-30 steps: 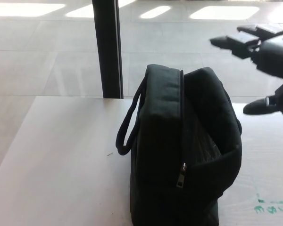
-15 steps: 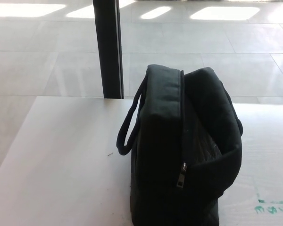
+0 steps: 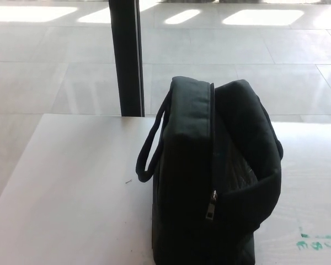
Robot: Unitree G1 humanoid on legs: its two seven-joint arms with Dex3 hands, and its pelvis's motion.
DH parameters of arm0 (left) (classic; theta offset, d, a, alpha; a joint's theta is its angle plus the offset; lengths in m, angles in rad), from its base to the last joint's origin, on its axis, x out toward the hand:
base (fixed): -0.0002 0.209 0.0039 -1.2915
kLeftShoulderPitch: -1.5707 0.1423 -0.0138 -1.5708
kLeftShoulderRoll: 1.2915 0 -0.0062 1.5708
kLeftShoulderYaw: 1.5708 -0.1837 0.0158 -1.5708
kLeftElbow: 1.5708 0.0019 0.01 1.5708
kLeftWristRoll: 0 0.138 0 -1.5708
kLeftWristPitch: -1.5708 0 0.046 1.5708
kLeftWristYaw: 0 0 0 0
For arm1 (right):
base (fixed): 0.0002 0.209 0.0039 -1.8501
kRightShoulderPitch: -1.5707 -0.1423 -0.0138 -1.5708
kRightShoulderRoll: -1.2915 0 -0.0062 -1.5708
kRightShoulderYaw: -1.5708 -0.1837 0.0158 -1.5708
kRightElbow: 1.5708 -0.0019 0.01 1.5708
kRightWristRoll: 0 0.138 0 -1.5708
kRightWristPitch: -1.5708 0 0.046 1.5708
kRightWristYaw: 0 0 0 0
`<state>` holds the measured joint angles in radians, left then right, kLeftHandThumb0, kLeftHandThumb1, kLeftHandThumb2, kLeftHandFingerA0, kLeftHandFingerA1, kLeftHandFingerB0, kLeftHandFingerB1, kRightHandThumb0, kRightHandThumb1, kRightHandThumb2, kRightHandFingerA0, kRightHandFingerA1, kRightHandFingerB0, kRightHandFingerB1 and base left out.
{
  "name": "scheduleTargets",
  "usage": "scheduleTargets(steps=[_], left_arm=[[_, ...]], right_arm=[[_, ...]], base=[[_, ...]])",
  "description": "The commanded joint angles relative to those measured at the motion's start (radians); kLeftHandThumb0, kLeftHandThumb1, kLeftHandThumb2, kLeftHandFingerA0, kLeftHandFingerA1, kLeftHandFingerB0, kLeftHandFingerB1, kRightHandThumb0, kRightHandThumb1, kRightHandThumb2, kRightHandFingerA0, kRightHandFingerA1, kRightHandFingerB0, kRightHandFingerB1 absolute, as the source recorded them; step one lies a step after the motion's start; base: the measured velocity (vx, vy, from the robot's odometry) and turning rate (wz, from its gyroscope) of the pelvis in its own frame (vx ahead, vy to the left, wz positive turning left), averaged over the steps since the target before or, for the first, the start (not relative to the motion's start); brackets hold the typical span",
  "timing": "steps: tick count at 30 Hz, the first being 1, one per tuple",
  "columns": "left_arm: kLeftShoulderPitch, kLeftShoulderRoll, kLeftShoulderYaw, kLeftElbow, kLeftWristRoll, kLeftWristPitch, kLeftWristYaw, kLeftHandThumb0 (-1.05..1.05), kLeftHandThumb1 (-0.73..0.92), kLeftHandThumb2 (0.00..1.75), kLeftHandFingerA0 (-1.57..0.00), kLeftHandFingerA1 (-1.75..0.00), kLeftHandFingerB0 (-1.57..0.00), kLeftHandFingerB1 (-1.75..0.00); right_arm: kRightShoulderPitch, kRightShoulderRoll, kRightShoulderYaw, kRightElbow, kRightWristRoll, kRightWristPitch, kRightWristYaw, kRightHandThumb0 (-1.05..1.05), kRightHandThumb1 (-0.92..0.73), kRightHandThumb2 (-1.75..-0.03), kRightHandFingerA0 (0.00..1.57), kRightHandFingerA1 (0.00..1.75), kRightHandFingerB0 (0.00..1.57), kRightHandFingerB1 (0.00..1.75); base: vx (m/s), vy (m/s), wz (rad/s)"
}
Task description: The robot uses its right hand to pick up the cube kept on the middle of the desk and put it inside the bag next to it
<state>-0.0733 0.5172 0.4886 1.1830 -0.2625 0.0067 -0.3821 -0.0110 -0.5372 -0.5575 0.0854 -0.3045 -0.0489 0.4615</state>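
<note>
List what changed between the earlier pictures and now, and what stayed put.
The robot's right hand, which was open in the upper right above the bag a second ago, has left the picture; it was already gone half a second ago. No hand shows now, and no cube is visible. The bag stands unmoved on the desk, its handle hanging to the left, with green marks at the lower right.

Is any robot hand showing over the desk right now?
No, only the black bag stands on the white desk, with a dark post behind it and no hand anywhere in the head view.
</note>
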Motion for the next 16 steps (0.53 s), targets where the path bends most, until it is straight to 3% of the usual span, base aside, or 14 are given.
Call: scheduleTargets(steps=[1, 2, 3, 6, 7, 9, 10, 11, 12, 16], left_arm=[[0.001, 0.008, 0.012, 0.009, -0.018, -0.011, 0.001, -0.84, 0.02, 1.04, -0.45, -1.09, -0.19, -0.92], [0.003, 0.018, 0.016, 0.009, -0.021, -0.009, 0.0, -0.84, 0.02, 1.04, -0.45, -1.09, -0.19, -0.92], [0.005, 0.017, 0.015, 0.004, -0.019, -0.01, 0.001, -0.87, 0.04, 1.07, -0.38, -1.07, -0.15, -0.92], [0.007, 0.016, 0.015, 0.001, -0.019, -0.009, 0.005, -0.86, 0.04, 1.06, -0.4, -1.07, -0.16, -0.91], [0.009, 0.016, 0.008, 0.0, -0.011, -0.018, 0.005, -0.94, 0.02, 1.08, -0.42, -1.13, -0.16, -0.96], [0.015, 0.014, 0.009, -0.001, -0.012, -0.02, 0.007, -1.01, 0.01, 1.09, -0.45, -1.18, -0.14, -0.98], [0.018, 0.011, 0.014, -0.009, -0.018, -0.014, 0.011, -1.05, 0.0, 1.1, -0.53, -1.25, -0.19, -1.03], [0.018, 0.015, 0.016, -0.005, -0.019, -0.013, 0.01, -1.04, 0.04, 1.11, -0.41, -1.17, -0.11, -0.98], [0.02, 0.02, 0.019, 0.001, -0.02, -0.012, 0.007, -0.94, 0.04, 1.09, -0.41, -1.12, -0.12, -0.93], [0.023, 0.024, 0.02, 0.003, -0.021, -0.005, 0.009, -0.96, 0.02, 1.08, -0.45, -1.16, -0.13, -0.95]], right_arm=[[0.155, 0.157, -0.141, 0.249, 0.042, -0.098, -0.399, -0.76, -0.51, -0.91, 0.05, 0.59, 0.0, 0.44], [0.147, 0.163, -0.13, 0.258, 0.038, -0.099, -0.407, -0.76, -0.51, -0.91, 0.05, 0.59, 0.0, 0.44], [0.159, 0.179, -0.137, 0.265, 0.044, -0.064, -0.412, -0.71, -0.69, -0.62, 0.0, 0.52, 0.06, 0.43], [0.164, 0.2, -0.153, 0.289, 0.067, -0.024, -0.413, -0.69, -0.69, -0.65, 0.0, 0.48, 0.07, 0.41], [0.164, 0.208, -0.16, 0.314, 0.083, -0.007, -0.408, -0.7, -0.5, -0.9, 0.0, 0.4, 0.05, 0.43], [0.161, 0.201, -0.152, 0.355, 0.069, -0.006, -0.426, -0.72, -0.52, -0.9, 0.0, 0.44, 0.05, 0.42], [0.16, 0.203, -0.15, 0.393, 0.07, -0.024, -0.44, -0.37, -0.51, -1.05, 0.03, 0.56, 0.0, 0.52], [0.159, 0.204, -0.146, 0.414, 0.068, -0.025, -0.446, -0.63, -0.72, -0.62, 0.02, 0.55, 0.07, 0.41], [0.158, 0.205, -0.14, 0.443, 0.065, -0.02, -0.453, -0.64, -0.74, -0.62, 0.02, 0.57, 0.08, 0.4], [0.154, 0.202, -0.138, 0.506, 0.076, -0.041, -0.464, -0.66, -0.74, -0.62, 0.01, 0.57, 0.06, 0.39]], base=[[0.0, 0.0, 0.0], [0.0, 0.0, 0.0], [0.0, 0.0, 0.0], [0.0, 0.0, 0.0], [0.0, 0.0, 0.0], [0.0, 0.0, 0.0], [0.0, 0.0, 0.0], [0.0, 0.0, 0.0], [0.0, 0.0, 0.0], [0.0, 0.0, 0.0]])
